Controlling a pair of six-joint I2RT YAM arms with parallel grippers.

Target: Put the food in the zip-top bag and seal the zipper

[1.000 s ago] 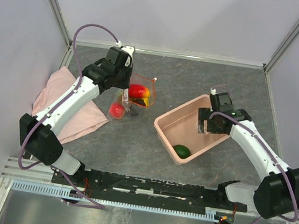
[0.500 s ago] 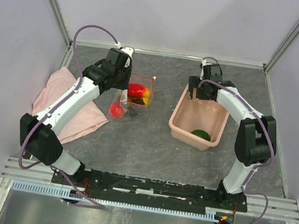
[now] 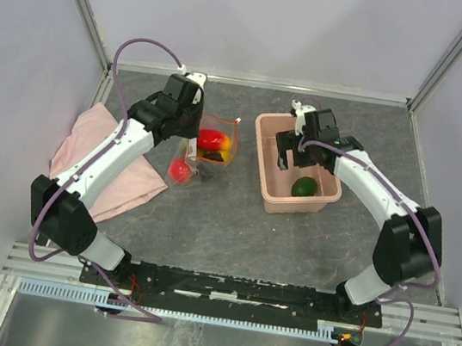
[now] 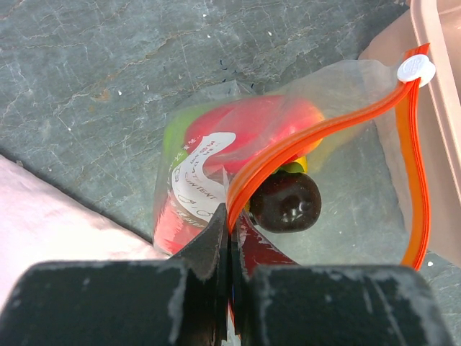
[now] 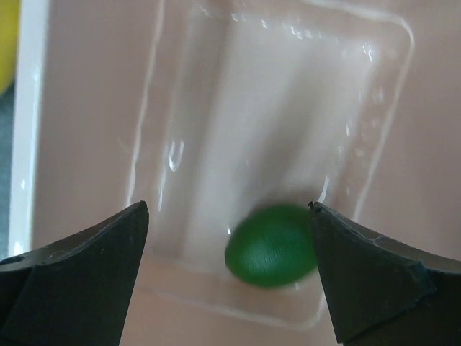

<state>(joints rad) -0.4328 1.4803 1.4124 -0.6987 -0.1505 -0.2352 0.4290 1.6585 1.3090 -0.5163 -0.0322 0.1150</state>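
The clear zip-top bag point(image 3: 214, 146) lies left of centre with its mouth gaping. Inside it are pieces of food: a red one point(image 4: 252, 122), a dark purple one point(image 4: 286, 202), and yellow-green behind them. My left gripper point(image 4: 230, 220) is shut on the orange zipper point(image 4: 317, 137) at the near end of one strip. The white end piece point(image 4: 416, 70) sits at the far end. A green food piece point(image 3: 304, 187) point(image 5: 272, 245) lies in the pink bin point(image 3: 261, 156). My right gripper point(image 5: 227, 207) hangs open over it, touching nothing.
A pink cloth point(image 3: 86, 151) lies at the left under my left arm. The pink bin's wall point(image 5: 86, 108) stands close to the right of the bag. Grey walls with metal posts close in the back and both sides.
The pink bin has shifted and turned leftwards, ending close beside the bag, and the green piece rolled inside it. My right arm swung round with it. The left arm and bag stayed still.
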